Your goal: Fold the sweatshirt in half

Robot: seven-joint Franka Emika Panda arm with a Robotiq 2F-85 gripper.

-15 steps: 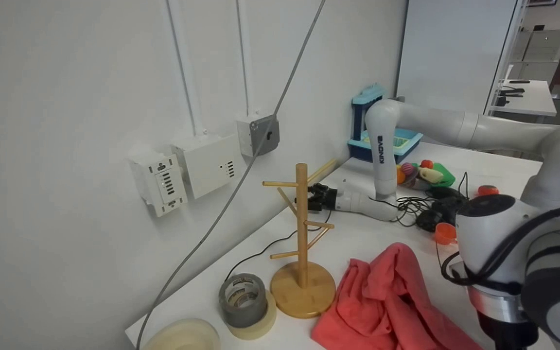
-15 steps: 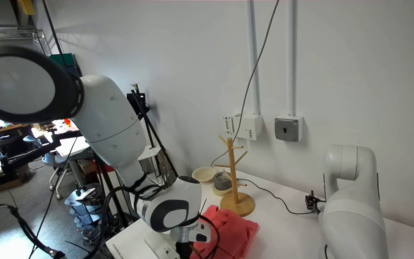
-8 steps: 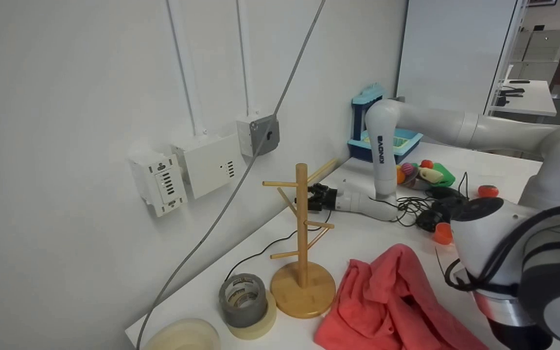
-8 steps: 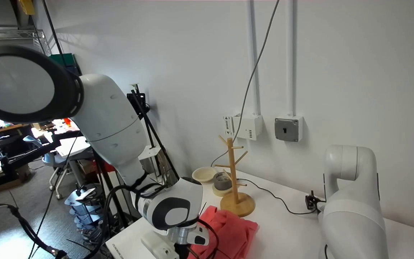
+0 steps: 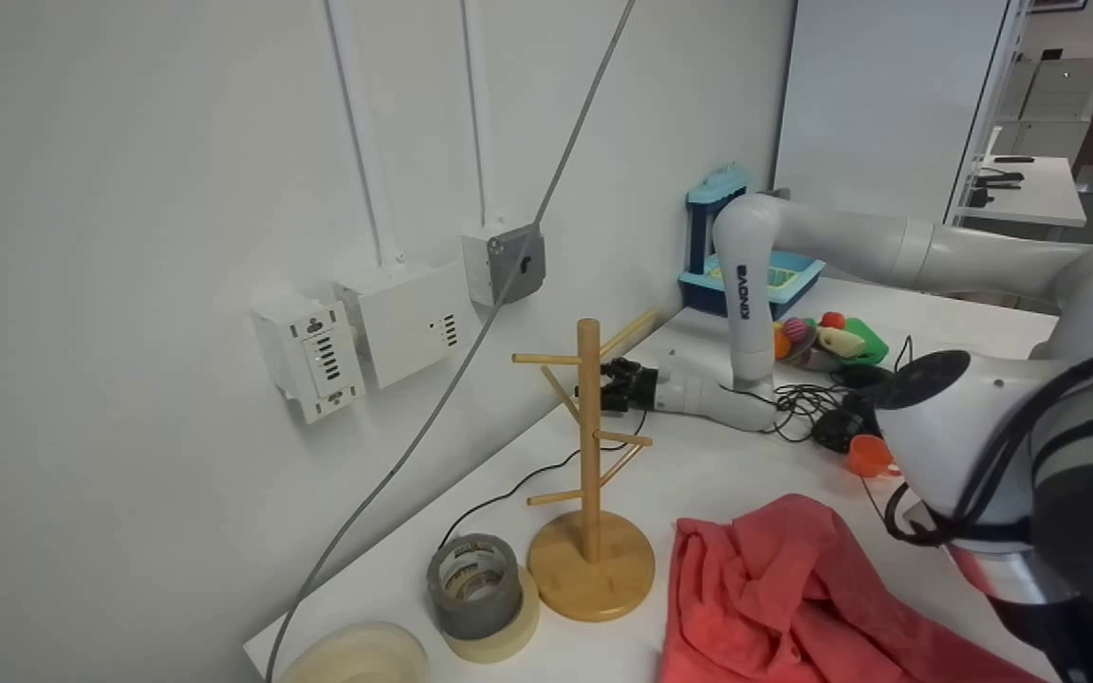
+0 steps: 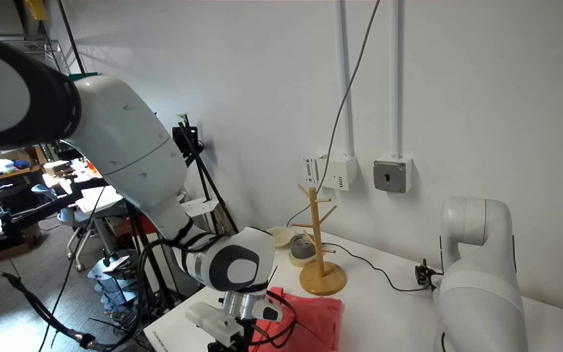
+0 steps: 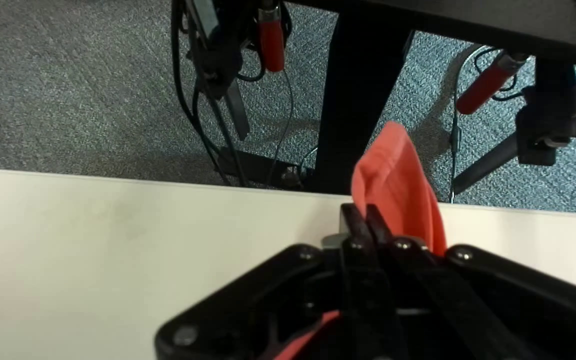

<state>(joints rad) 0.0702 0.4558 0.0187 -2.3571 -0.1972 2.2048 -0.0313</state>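
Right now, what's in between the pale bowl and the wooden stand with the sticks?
A grey tape roll stacked on a cream tape roll; both exterior views show them.

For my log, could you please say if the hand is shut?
Shut: in the wrist view, the hand has its fingertips together, the sweatshirt poking past them.

Looks like robotics lab. Panda at 9 o'clock in exterior view; arm lettered KINOVA near 3 in exterior view; both over same white table in both exterior views. In exterior view, tripod toward 10, wall box at 3, conduit at 2. Wrist view: grey carpet at 10.
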